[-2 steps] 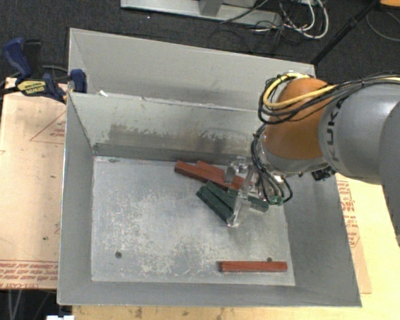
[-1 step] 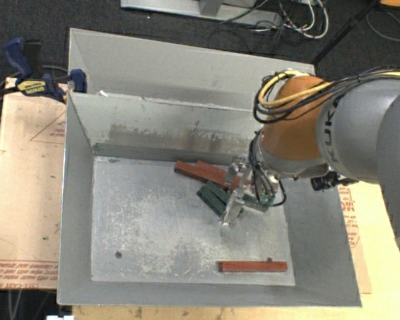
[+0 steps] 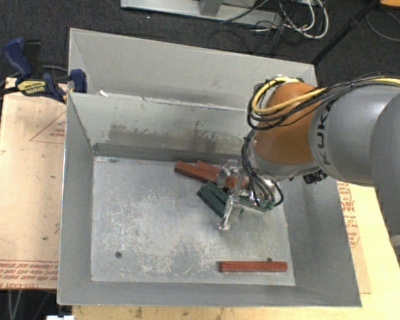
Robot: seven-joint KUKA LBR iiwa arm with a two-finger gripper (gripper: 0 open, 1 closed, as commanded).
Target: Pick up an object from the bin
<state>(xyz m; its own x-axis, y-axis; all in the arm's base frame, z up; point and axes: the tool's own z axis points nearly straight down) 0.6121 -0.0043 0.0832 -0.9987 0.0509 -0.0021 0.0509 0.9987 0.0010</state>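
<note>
Camera view, from above and a little to one side. Grey metal bin [image 3: 142, 235], with sloped walls and a floor scuffed with pale scratches. Reaching in from the right, a thick grey arm [image 3: 373, 131], with an orange cover [image 3: 288, 129] at the wrist and yellow cables [image 3: 263, 102] looped over it.

Below the cover, the end effector [image 3: 229, 212], low in the bin, right of the middle and toward the far wall. Impossible to tell whether spread or pressed together.

Just beside it, on its left, a dark green piece [image 3: 212, 197], blocky, lying slantwise on the floor. Touching the end effector or only next to it: cannot tell.

Farther back, near the foot of the far wall, a reddish-brown piece [image 3: 195, 169], long, lying almost level from left to right, its right end hidden under the wrist parts. Close to the dark green piece, contact unclear.

Well apart from both, near the front wall on the right, a red-brown bar [image 3: 253, 267], flat on the floor and running along that wall.
</note>
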